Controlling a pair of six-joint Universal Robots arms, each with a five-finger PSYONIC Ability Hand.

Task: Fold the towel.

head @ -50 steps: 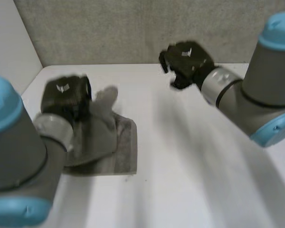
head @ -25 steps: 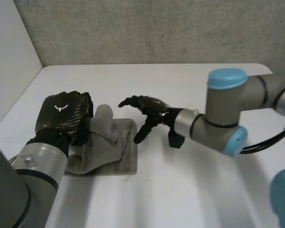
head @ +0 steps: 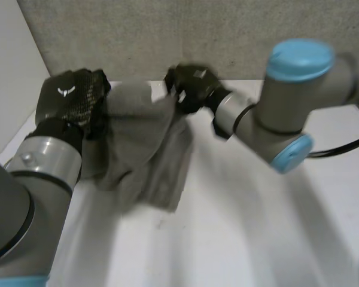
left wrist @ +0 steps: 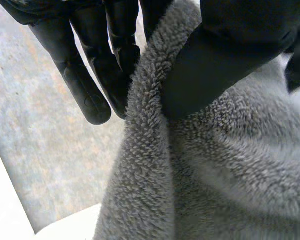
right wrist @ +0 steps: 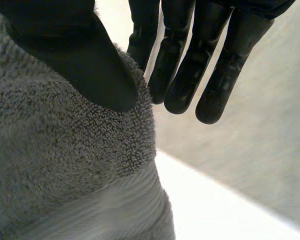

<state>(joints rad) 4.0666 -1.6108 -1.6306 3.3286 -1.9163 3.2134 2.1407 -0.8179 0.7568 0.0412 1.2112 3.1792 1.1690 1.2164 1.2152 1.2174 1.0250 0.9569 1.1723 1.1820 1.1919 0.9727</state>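
Observation:
A grey terry towel (head: 146,143) hangs lifted off the white table (head: 245,227), held up between both hands. My left hand (head: 72,101) grips its upper left corner. In the left wrist view the thumb (left wrist: 215,65) presses the towel's edge (left wrist: 145,150) against the fingers (left wrist: 90,75). My right hand (head: 191,86) holds the upper right corner. Seen from the right wrist, its thumb (right wrist: 85,65) pinches the towel (right wrist: 65,165) against the fingers (right wrist: 190,75). The towel's lower part droops in folds toward the table.
A grey textured wall (head: 185,36) runs along the table's far edge, close behind both hands. A white side wall (head: 12,78) stands at the left. Bare table stretches in front and to the right of the towel.
The right hand reached the towel's right corner and closed on it. The left hand has risen, lifting the towel off the table.

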